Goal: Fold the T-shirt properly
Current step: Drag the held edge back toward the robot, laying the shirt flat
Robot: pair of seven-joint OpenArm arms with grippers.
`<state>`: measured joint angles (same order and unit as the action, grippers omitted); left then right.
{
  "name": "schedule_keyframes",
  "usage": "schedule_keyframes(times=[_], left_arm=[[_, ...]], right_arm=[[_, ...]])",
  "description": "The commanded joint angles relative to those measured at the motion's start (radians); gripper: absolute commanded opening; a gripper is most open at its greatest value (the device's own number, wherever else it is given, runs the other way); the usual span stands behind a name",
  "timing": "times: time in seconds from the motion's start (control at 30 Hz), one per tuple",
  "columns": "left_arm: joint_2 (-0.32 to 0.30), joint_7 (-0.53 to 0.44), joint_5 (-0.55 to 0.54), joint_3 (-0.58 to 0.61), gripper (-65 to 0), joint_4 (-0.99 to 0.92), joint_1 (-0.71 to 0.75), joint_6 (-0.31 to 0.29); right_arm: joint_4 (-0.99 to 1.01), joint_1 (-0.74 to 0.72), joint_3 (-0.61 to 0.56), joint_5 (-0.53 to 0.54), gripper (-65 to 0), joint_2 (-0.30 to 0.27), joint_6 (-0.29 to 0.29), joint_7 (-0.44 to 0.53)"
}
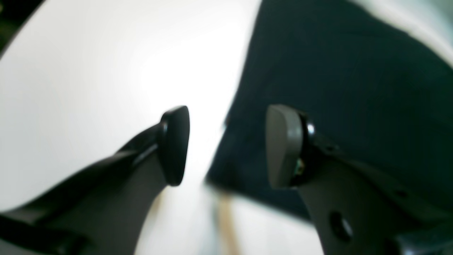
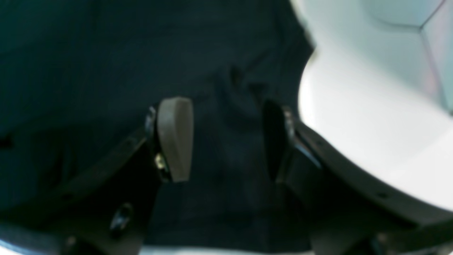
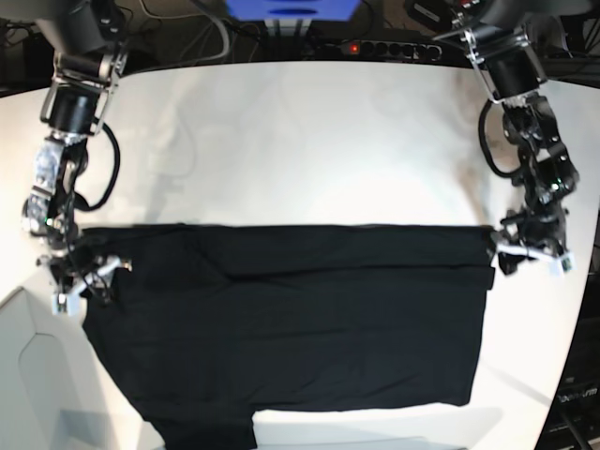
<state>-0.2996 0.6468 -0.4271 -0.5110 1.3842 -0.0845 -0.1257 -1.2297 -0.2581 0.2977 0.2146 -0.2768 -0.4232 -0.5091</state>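
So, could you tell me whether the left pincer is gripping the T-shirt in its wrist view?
No, the left pincer stands open with nothing between its pads, and the T-shirt lies beside it on the table.

The T-shirt (image 3: 291, 319) lies plain black with no print showing, the table (image 3: 309, 141) beneath it is glossy white, and both arms are black and grey.

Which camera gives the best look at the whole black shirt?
The base view: the T-shirt lies spread flat across the white table, its outline nearly all visible. Both wrist views show only blurred patches of black cloth behind open jaws.
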Motion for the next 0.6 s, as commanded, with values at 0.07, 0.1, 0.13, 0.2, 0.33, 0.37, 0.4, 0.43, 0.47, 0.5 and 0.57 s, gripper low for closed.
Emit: schedule_keyframes(times=[0.07, 0.1, 0.13, 0.2, 0.33, 0.37, 0.4, 0.43, 0.47, 0.5, 0.57], left_arm=[[-0.008, -0.025, -0.014, 0.001, -31.3, -0.050, -0.002, -0.012], [0.003, -0.025, -0.013, 0.001, -31.3, -0.078, -0.002, -0.012], [0.010, -0.032, -0.011, 0.001, -31.3, -0.101, -0.005, -0.012], [0.013, -0.072, -0.009, 0.008, -31.3, -0.138, -0.005, -0.012], [0.020, -0.138, -0.009, 0.053, -31.3, -0.194, -0.007, -0.012], [0.018, -0.147, -0.009, 0.073, -31.3, -0.207, -0.007, -0.012], [0.017, -0.157, -0.009, 0.088, -31.3, -0.217, -0.007, -0.012], [0.017, -0.163, -0.009, 0.099, -31.3, -0.227, -0.007, -0.012], [0.017, -0.172, -0.009, 0.108, -31.5, -0.236, -0.007, -0.012], [0.015, -0.178, -0.009, 0.110, -31.7, -0.243, -0.007, -0.013], [0.020, -0.180, -0.009, 0.110, -32.6, -0.259, -0.008, -0.013]], right_arm=[[-0.092, 0.041, 0.002, 0.016, -32.4, -0.014, -0.001, 0.033], [-0.106, 0.059, 0.002, 0.018, -32.4, -0.014, -0.001, 0.033], [-0.118, 0.076, 0.004, 0.018, -32.4, -0.014, -0.001, 0.033], [-0.141, 0.102, 0.004, 0.018, -32.4, -0.014, -0.001, 0.033], [-0.181, 0.145, 0.027, 0.018, -32.3, -0.017, -0.001, 0.033], [-0.184, 0.151, 0.050, 0.018, -32.3, -0.017, -0.001, 0.033], [-0.183, 0.156, 0.074, 0.018, -31.5, -0.017, -0.001, 0.033], [-0.178, 0.161, 0.094, 0.018, -30.4, -0.017, -0.001, 0.033], [-0.175, 0.165, 0.116, 0.018, -29.3, -0.017, -0.003, 0.033], [-0.164, 0.165, 0.139, 0.016, -28.3, -0.017, -0.003, 0.033], [-0.132, 0.165, 0.165, 0.016, -27.6, -0.019, -0.004, 0.033]])
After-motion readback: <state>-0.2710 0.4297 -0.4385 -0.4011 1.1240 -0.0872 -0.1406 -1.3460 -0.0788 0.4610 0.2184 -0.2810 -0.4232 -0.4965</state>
